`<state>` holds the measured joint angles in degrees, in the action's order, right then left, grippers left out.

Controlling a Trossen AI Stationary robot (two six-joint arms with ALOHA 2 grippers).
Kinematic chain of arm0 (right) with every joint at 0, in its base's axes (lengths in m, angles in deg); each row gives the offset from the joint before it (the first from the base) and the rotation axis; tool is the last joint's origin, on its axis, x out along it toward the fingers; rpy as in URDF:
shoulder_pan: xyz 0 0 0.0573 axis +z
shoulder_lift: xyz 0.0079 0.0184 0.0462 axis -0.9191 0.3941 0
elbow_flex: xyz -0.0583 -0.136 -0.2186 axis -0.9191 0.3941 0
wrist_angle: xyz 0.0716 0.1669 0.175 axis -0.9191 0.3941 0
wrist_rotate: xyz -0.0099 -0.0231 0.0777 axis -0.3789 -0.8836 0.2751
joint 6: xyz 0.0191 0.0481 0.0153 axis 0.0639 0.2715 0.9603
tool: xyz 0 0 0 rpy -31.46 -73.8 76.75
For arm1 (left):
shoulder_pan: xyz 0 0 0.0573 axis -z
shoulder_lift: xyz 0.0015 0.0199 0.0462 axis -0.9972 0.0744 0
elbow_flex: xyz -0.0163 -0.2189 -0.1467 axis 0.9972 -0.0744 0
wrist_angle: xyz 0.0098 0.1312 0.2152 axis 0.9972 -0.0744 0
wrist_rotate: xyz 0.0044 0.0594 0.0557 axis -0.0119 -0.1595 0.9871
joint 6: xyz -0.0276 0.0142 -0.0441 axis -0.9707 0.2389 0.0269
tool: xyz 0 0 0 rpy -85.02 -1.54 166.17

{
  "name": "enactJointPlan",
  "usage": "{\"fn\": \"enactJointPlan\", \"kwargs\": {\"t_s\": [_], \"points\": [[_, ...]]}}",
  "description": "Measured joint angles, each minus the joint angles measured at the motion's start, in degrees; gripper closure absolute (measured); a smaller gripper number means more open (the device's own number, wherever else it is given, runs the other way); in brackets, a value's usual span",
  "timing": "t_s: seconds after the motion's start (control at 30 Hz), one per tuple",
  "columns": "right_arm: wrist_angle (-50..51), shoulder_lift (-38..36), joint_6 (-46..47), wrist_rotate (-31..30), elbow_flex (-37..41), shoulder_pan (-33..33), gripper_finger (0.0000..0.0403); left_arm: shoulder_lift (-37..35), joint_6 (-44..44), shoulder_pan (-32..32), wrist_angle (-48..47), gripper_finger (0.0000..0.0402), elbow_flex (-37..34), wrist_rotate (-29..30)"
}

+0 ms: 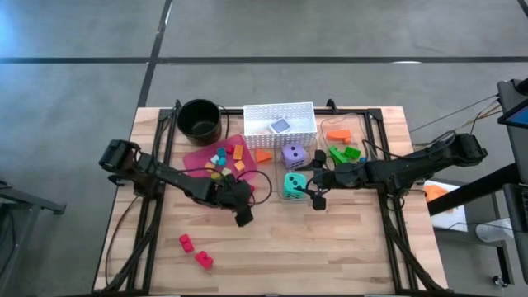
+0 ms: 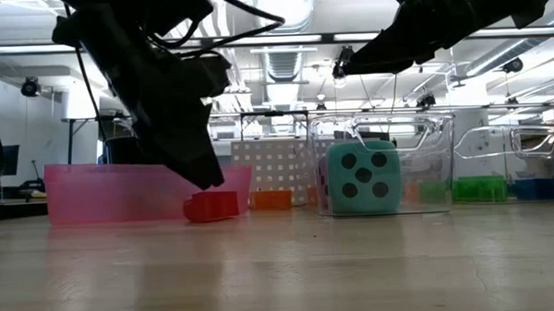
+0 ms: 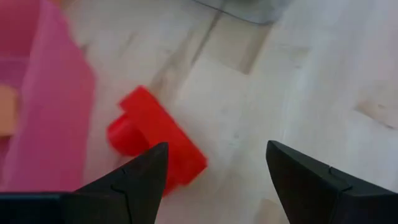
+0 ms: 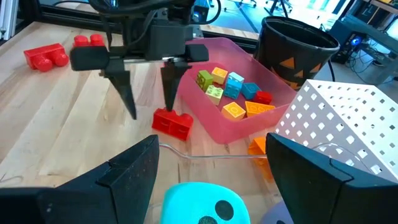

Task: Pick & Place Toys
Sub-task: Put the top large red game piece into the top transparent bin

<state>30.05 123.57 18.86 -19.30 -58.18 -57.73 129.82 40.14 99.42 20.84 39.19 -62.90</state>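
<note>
Left pincer (image 4: 148,93): fingers spread, holding nothing, poised over the table (image 1: 330,247) just outside the pink tray's near wall.
Red brick (image 4: 172,123): lies on the table right beside the left pincer's tips, one finger at its edge, and just outside the pink tray (image 4: 214,127). Its spot reads as a brick that belongs in the tray but sits short of the wall.
Why the fingers stand apart: judged from the wrist view, the brick (image 3: 155,146) is off to one side of the gap, not between the tips, so no grip is on it.
Tray contents: yellow, green, blue, orange and red bricks (image 4: 231,93) heaped inside, beyond the left pincer.
Right pincer (image 4: 211,180): open and empty, hovering above the teal die (image 4: 199,202), which sits inside a clear tub (image 2: 388,165) directly under it; the purple die (image 1: 294,154) lies just behind.
Loose red bricks (image 1: 194,252): two more on bare table, well in front of the left pincer, toward the table's front edge.
In the way: the tray's raised wall stands between the red brick and the heap, so a lift must clear it; the black pot (image 4: 298,53) and white perforated basket (image 4: 336,124) crowd the far side.
Other bricks: orange and green ones (image 1: 342,144) in clear tubs beyond the right pincer.
</note>
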Motion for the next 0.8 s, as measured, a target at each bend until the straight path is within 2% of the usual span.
{"fn": "enactJointPlan", "kwargs": {"t_s": [0.1, 0.3, 0.43, 0.6, 0.73, 0.8], "points": [[-0.1, 0.0, 0.0, 0.0, 0.0, 0.0, 0.0109, 0.0, -2.4, 0.6, -2.4, 0.0126, 0.0, 3.7], [0.0, 0.0, 0.0, 0.0, 0.0, 0.0, 0.0109, 0.0, -10.5, 0.6, -6.7, 0.0126, 0.0, 5.5], [0.0, 0.0, 0.0, 0.0, 0.0, 0.0, 0.0109, 0.0, -11.2, 0.6, -5.0, 0.0126, -0.4, 8.9], [0.0, 0.0, 0.0, 0.0, 0.0, 0.0, 0.0109, 0.2, -12.8, 0.1, -4.0, 0.0126, -1.2, 9.1], [0.0, 0.0, 0.0, 0.0, 0.0, 0.0, 0.0109, 0.2, -20.0, -0.1, -4.1, 0.0127, -1.7, 9.6], [0.0, 0.0, 0.0, 0.0, 0.0, 0.0, 0.0109, 0.1, -21.0, -0.1, -4.2, 0.0133, -1.7, 9.6]]}}
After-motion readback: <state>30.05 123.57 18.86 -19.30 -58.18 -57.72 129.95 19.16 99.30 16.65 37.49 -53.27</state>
